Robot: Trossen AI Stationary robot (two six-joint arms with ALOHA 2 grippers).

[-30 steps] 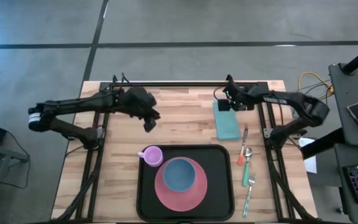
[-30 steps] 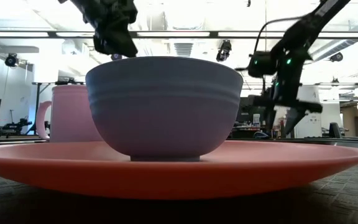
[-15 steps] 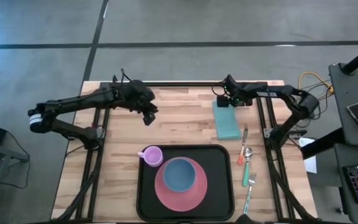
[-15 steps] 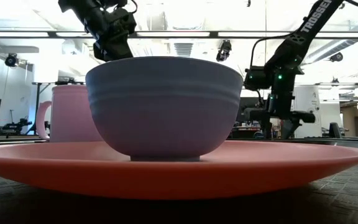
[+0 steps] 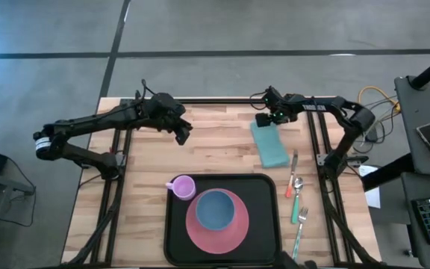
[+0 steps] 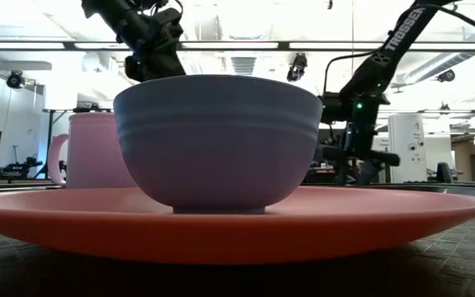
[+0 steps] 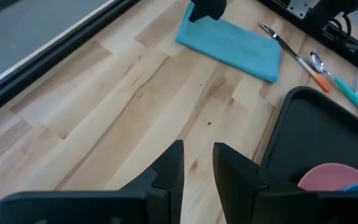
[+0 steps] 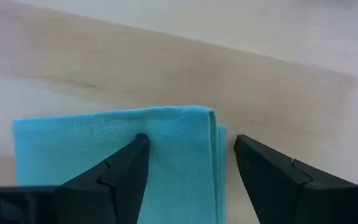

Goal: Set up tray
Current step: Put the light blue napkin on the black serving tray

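Observation:
The black tray (image 5: 172, 224) lies at the table's near middle. It carries a pink plate (image 5: 200, 237) with a blue bowl (image 5: 216, 209) on it and a pink cup (image 5: 181, 187) in its far left corner. A folded teal cloth (image 5: 272, 147) lies flat on the wood beyond the tray's right end. My right gripper (image 5: 266, 118) is low at the cloth's far end, open, astride a corner (image 8: 185, 124). My left gripper (image 5: 184, 131) hovers open and empty over bare wood, far-left of the tray. My right gripper comes at the cloth's far end from above, pointing down. One fingertip (image 8: 134, 152) stands on the cloth just inside its folded edge (image 8: 211, 134), the other (image 8: 244, 149) on the wood past that edge. The cloth lies flat on the table.
A knife (image 5: 291, 175), a spoon (image 5: 297, 196) and a fork (image 5: 299, 230) lie in a line on the wood to the right of the tray. Black frame rails (image 5: 222, 101) run along the far edge and both sides. Bare wood (image 5: 215, 146) lies between the arms.
My right gripper has moved toward the table's left and come down onto the cloth's far end. That end has slid a little to the left while the near end stayed put. My left gripper has drawn back toward the far edge.

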